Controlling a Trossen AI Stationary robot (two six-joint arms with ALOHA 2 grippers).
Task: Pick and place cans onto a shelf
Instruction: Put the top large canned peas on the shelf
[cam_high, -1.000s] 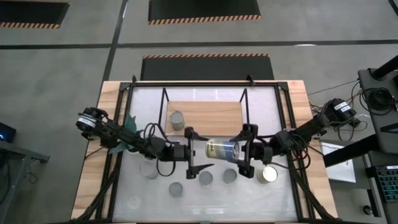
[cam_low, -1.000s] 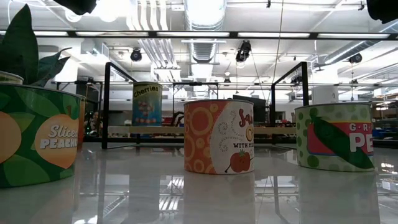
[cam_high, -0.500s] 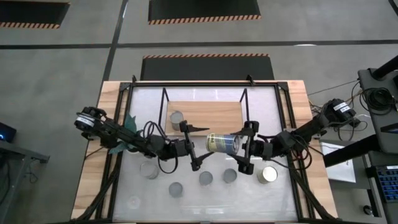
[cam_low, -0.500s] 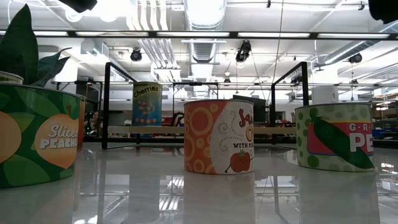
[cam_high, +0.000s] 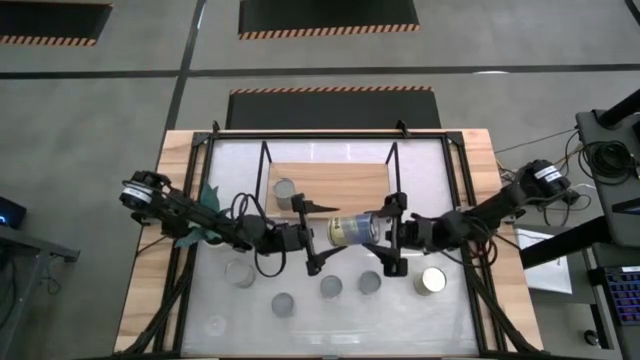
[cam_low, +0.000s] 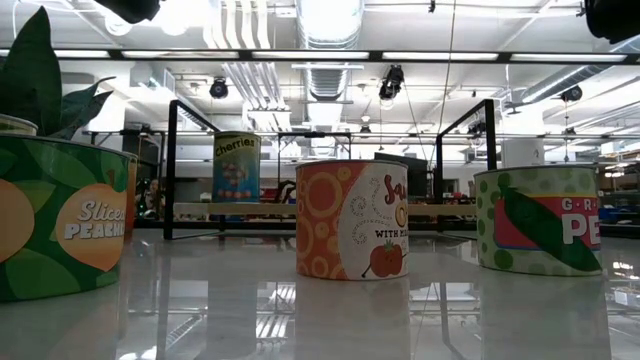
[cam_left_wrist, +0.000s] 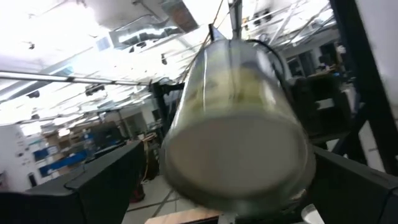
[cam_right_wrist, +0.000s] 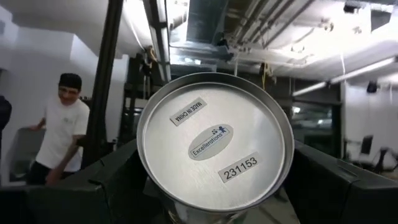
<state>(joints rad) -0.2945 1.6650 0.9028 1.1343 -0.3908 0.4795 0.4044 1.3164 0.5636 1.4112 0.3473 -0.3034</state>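
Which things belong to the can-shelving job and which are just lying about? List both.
Job: shelf, can standing on it, raised can, loose cans below.
Lying about: plant, person in the room.

The can (cam_right_wrist: 214, 146) held sideways shows a smooth, matt silver metal end with small paper stickers, the shelf (cam_high: 330, 180) is pale wood in thin black metal, and the table (cam_low: 320, 320) gleams glossy white.
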